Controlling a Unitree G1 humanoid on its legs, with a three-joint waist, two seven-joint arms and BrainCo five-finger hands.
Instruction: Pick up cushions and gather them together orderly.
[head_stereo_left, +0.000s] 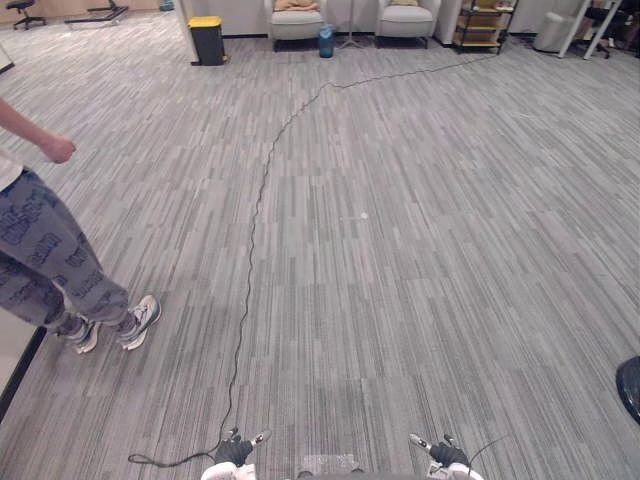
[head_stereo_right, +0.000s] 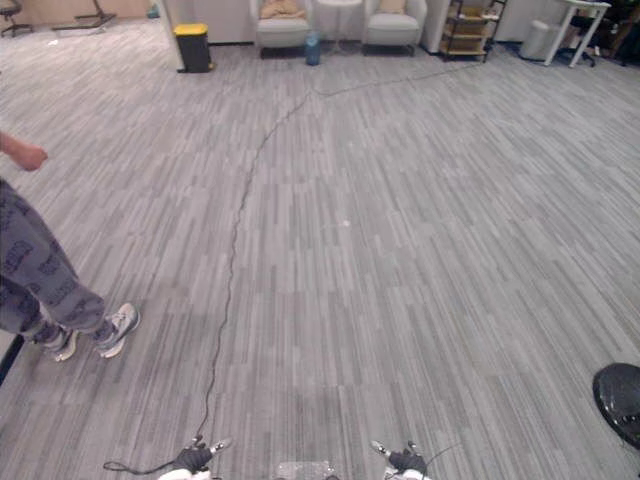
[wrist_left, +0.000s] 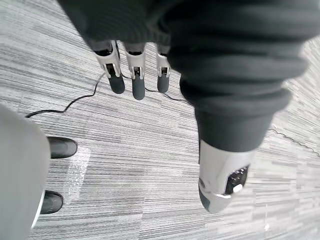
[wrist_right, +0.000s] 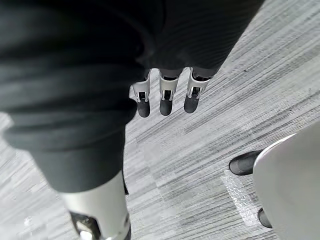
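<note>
Two tan cushions show far off at the back of the room, one (head_stereo_left: 296, 5) on the left grey armchair (head_stereo_left: 297, 27) and one (head_stereo_left: 405, 3) on the right armchair (head_stereo_left: 408, 22). My left hand (wrist_left: 133, 75) hangs at my side over the grey carpet, fingers straight and thumb apart, holding nothing. My right hand (wrist_right: 166, 97) hangs the same way on the other side, also open and empty. In the left eye view both hands sit at the bottom edge, the left hand (head_stereo_left: 235, 451) and the right hand (head_stereo_left: 446, 453).
A person (head_stereo_left: 50, 260) in patterned trousers and light shoes stands at the left. A dark round thing (head_stereo_right: 618, 400) lies on the floor at the right edge. A black bin with a yellow lid (head_stereo_left: 207, 40), a blue container (head_stereo_left: 326, 41) and a shelf (head_stereo_left: 484, 25) line the back wall.
</note>
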